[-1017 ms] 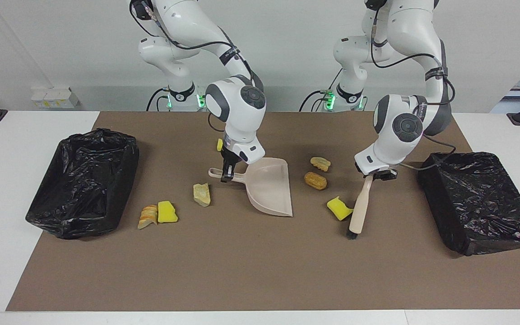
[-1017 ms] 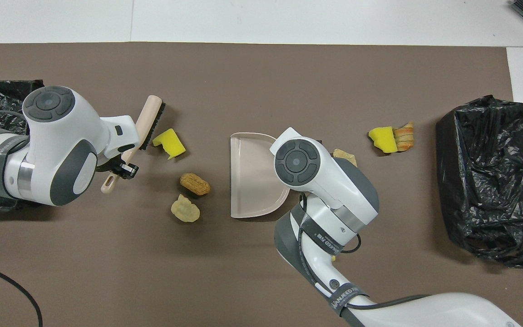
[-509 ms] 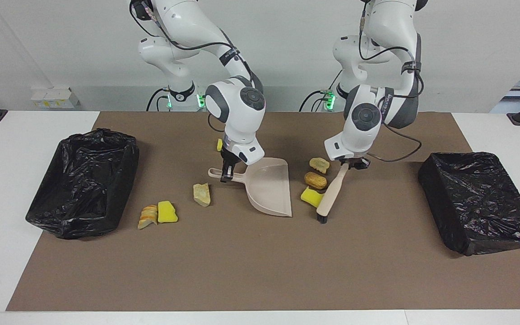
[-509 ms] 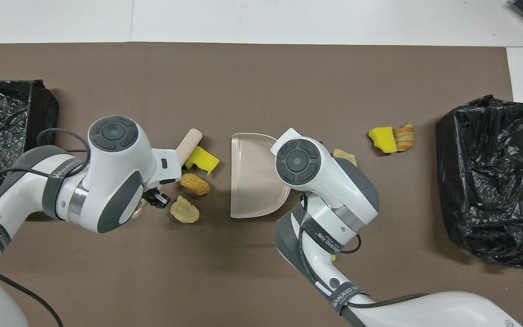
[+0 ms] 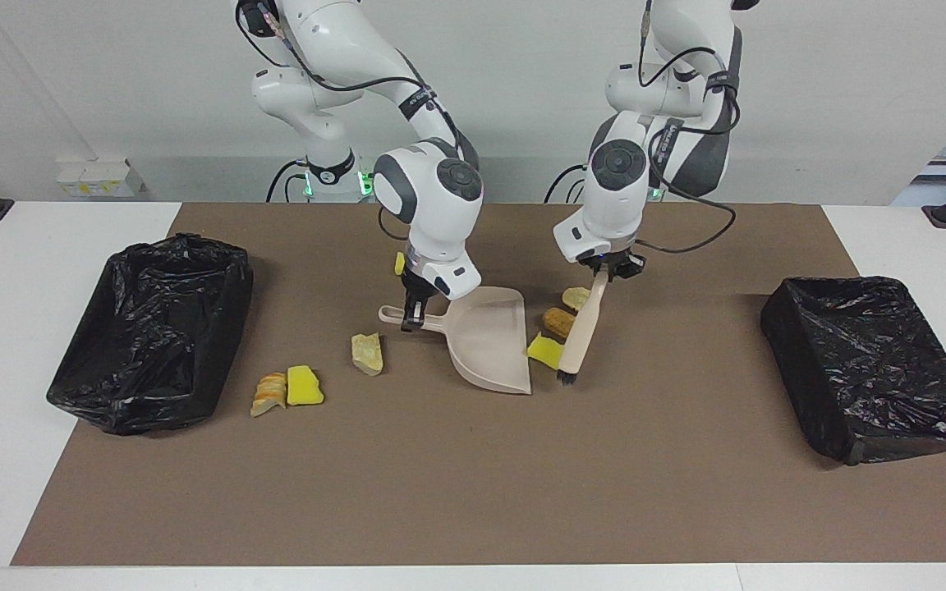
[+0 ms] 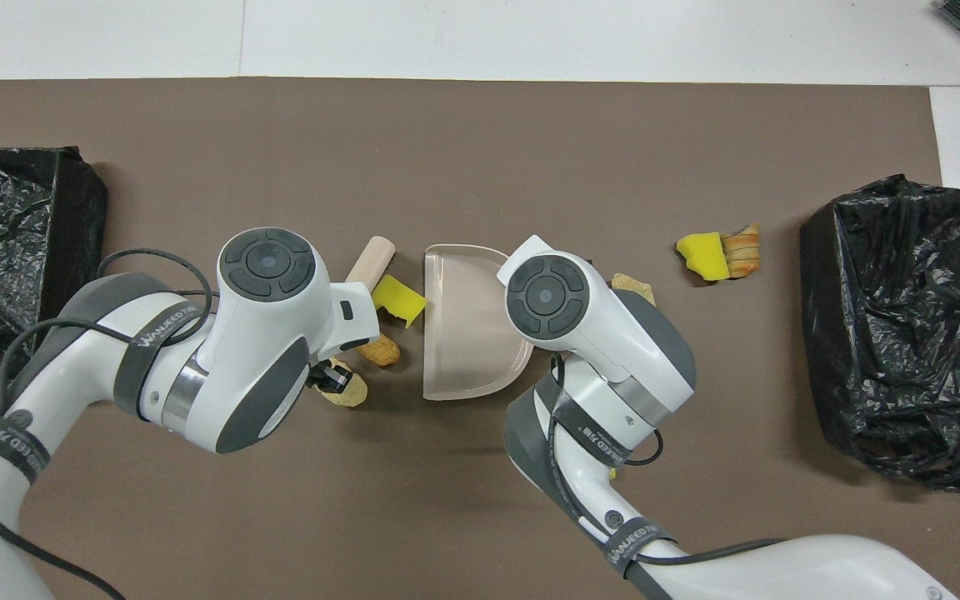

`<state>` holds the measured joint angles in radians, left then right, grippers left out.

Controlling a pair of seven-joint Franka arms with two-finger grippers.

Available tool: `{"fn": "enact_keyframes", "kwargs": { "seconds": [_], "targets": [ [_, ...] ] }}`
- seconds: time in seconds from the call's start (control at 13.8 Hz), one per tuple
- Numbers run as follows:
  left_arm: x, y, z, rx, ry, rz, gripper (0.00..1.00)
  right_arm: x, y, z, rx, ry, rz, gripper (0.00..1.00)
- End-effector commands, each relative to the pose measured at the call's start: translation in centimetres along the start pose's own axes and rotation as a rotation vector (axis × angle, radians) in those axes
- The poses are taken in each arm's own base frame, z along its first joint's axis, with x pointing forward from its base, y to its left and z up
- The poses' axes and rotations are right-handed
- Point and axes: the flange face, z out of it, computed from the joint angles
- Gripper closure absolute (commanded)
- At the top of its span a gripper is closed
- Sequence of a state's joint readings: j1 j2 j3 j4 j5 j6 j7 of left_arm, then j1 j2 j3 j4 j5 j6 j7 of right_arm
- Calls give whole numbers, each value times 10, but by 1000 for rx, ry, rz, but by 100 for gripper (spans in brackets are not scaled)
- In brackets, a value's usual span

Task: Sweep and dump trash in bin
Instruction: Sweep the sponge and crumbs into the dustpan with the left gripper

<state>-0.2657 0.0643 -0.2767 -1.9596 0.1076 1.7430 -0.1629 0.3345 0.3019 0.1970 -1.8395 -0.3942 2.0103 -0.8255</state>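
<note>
Brush [image 5: 580, 335] pushed yellow chunk [image 5: 544, 350] (dustpan-ward) [image 5: 491, 339].

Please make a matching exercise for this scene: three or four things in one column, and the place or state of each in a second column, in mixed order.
Things:
1. dustpan
2. hand brush
3. yellow sponge chunk
4. black-lined bin

Places or states:
A. at the left arm's end of the table
B. handle held by the right pincer
C. handle held by the left pincer
D. between brush and dustpan mouth

Pairs: 1-B, 2-C, 3-D, 4-A
</note>
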Motion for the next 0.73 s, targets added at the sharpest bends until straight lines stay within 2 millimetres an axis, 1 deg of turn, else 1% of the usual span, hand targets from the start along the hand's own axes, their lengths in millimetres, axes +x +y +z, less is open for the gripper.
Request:
{"fn": "enact_keyframes", "kwargs": {
  "seconds": [0.0,0.15,0.29,0.36,0.44,0.58,0.65],
  "targets": [
    [-32,14,3,35,-51,-273,100,4,-2,7,11,23,23,100],
    [-55,12,18,71,-94,-424,100,4,-4,7,16,19,12,100],
    [-88,5,50,111,-112,-593,100,2,-5,7,24,10,9,100],
    [-94,2,58,106,-98,-621,100,3,-7,6,24,6,4,100],
    [-94,3,64,67,-101,-637,100,4,-9,4,26,3,2,100],
    [-81,9,69,-52,-89,-680,100,4,-13,7,34,-5,-2,100],
    [-76,11,77,-73,-89,-682,100,4,-13,6,33,-4,-1,100]
  ]
}}
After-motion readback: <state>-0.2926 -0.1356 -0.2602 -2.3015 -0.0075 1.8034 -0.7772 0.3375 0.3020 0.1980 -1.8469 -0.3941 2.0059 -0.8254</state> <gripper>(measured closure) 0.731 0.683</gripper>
